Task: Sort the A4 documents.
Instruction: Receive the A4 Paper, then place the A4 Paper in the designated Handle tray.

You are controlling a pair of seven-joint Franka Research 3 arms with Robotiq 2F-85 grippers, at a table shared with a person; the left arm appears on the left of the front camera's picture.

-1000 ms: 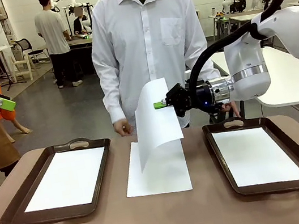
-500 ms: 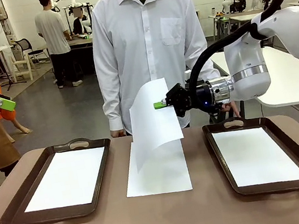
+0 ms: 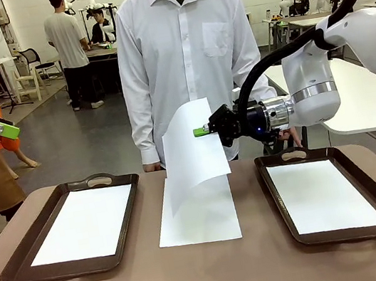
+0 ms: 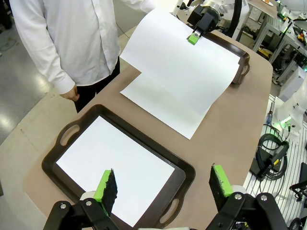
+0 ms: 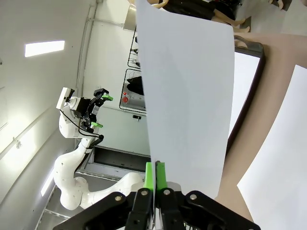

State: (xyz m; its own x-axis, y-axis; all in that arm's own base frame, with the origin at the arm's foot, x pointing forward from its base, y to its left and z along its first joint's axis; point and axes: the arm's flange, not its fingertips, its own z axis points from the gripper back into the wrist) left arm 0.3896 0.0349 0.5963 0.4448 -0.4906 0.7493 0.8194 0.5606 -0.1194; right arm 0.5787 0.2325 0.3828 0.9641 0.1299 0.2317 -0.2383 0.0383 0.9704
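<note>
My right gripper (image 3: 201, 131) is shut on the right edge of one A4 sheet (image 3: 193, 150), which hangs curled above the table's middle, just over a flat sheet or stack (image 3: 200, 219). In the right wrist view the green pads (image 5: 155, 173) pinch that sheet (image 5: 187, 96). A white sheet (image 3: 83, 223) lies in the left tray (image 3: 31, 239), another (image 3: 323, 193) in the right tray (image 3: 277, 198). My left gripper (image 3: 4, 130) is raised at the far left. Seen from its wrist, it (image 4: 163, 184) stands open high above the left tray's sheet (image 4: 115, 160).
A person in a white shirt (image 3: 184, 54) stands at the far edge, one hand (image 4: 72, 92) by the table edge. Bare brown tabletop (image 3: 210, 274) runs along the front. A white table (image 3: 369, 99) stands behind at the right.
The person's hand has drawn back from the far table edge behind the hanging sheet, whose lower edge swung slightly left. Neither arm has moved.
</note>
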